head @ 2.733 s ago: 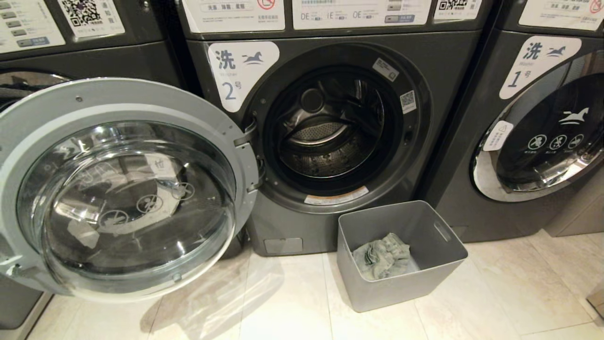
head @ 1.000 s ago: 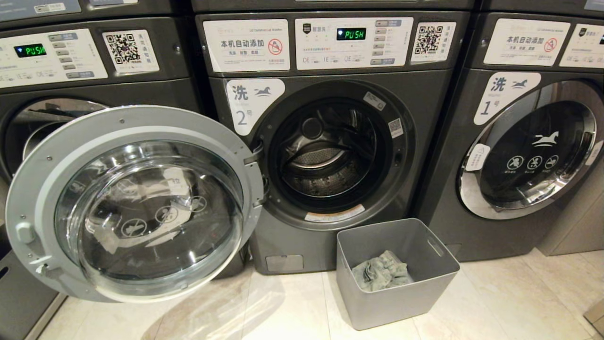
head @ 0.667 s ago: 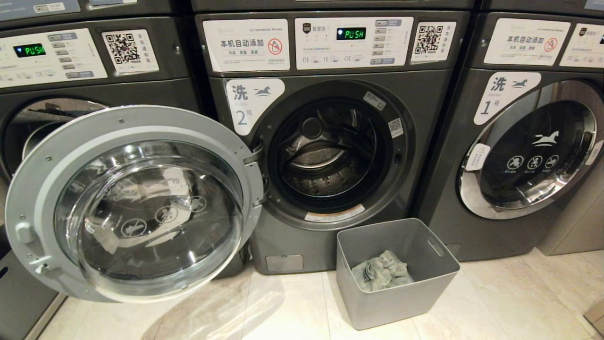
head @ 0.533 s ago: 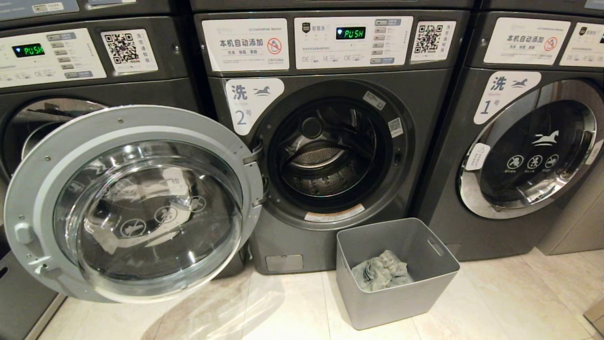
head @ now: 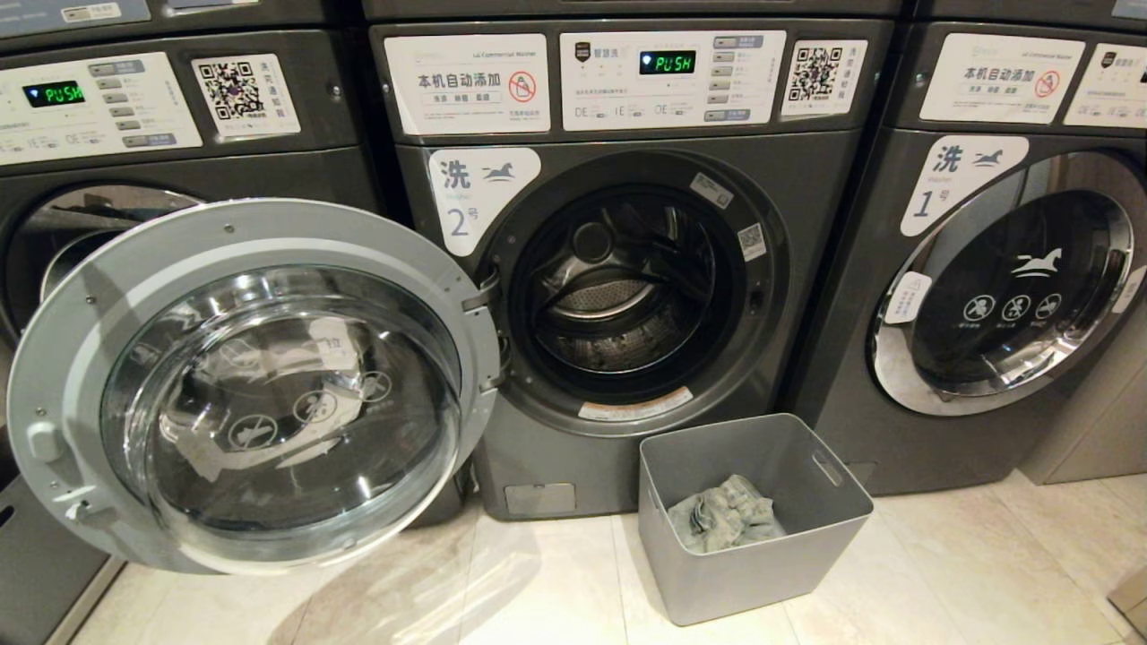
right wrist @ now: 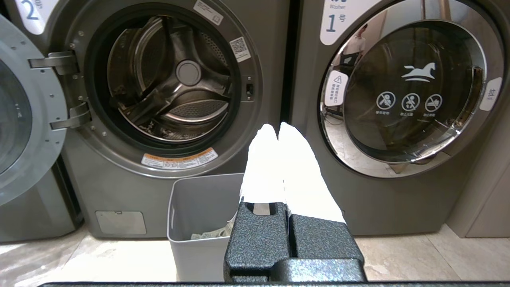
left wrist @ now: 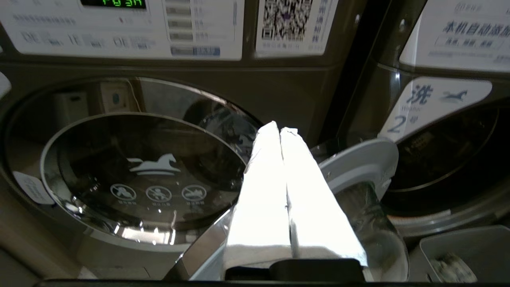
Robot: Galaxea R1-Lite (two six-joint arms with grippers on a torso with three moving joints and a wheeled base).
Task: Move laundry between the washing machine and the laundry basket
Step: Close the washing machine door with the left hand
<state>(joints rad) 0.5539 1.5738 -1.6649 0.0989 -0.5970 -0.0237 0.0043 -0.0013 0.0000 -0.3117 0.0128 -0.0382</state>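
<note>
The washing machine (head: pixel 806 206) marked 2 stands in the middle with its round door (head: pixel 251 385) swung wide open to the left and its steel drum (head: pixel 618 305) bare. The light grey laundry basket (head: pixel 744 573) sits on the floor just below and right of the opening. The laundry (head: pixel 724 513), a crumpled grey-green garment, lies in its bottom. Neither gripper shows in the head view. My left gripper (left wrist: pixel 279 128) is shut and empty, raised before the left-hand machine near the open door's edge (left wrist: pixel 358 167). My right gripper (right wrist: pixel 278 128) is shut and empty, level, facing the basket (right wrist: pixel 199 207).
The alike machine marked 1 (head: pixel 1013 287) stands at the right with its door shut. A third machine (head: pixel 90 179) is at the left, partly behind the open door. Pale tiled floor (head: pixel 538 582) runs in front of the machines.
The head view has drawn back and up, so the control panels now show. Door, basket and laundry lie as before, and the last second shows no shift.
</note>
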